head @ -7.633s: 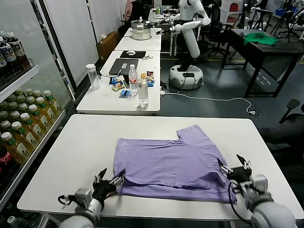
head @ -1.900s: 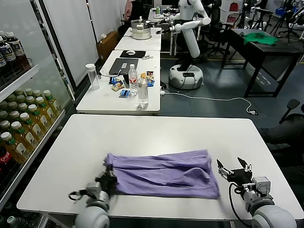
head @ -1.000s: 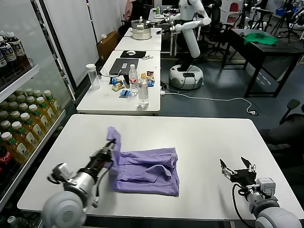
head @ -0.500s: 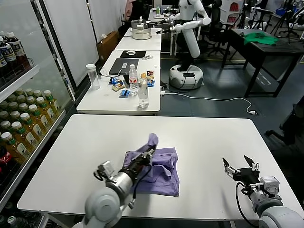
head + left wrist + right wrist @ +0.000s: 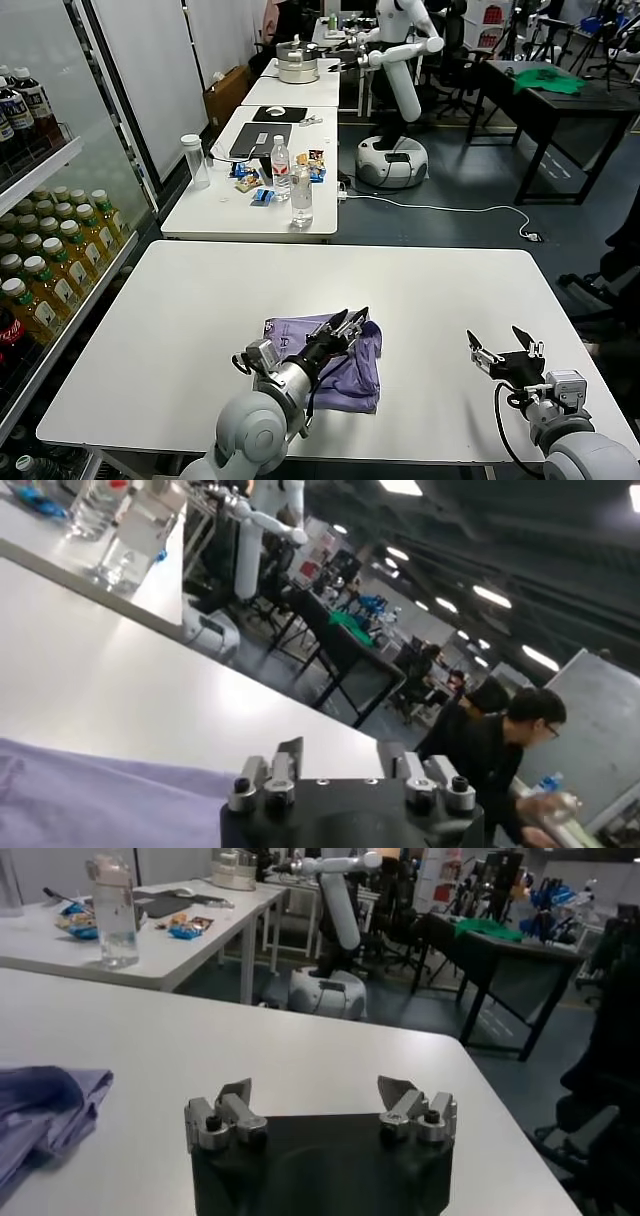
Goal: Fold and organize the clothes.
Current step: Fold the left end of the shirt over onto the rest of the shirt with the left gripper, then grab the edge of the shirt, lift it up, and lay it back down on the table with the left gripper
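Left gripper (image 5: 348,320) — jaws parted, seemingly free — over the bunched T-shirt (image 5: 340,365); right gripper (image 5: 503,350) spread, empty.

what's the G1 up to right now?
It is folding a purple T-shirt on the white table. The shirt lies as a small folded bundle near the table's front edge. The left gripper sits over the bundle's far end with its fingers spread, not gripping the fabric. The right gripper waits open off to the right, clear of the shirt.
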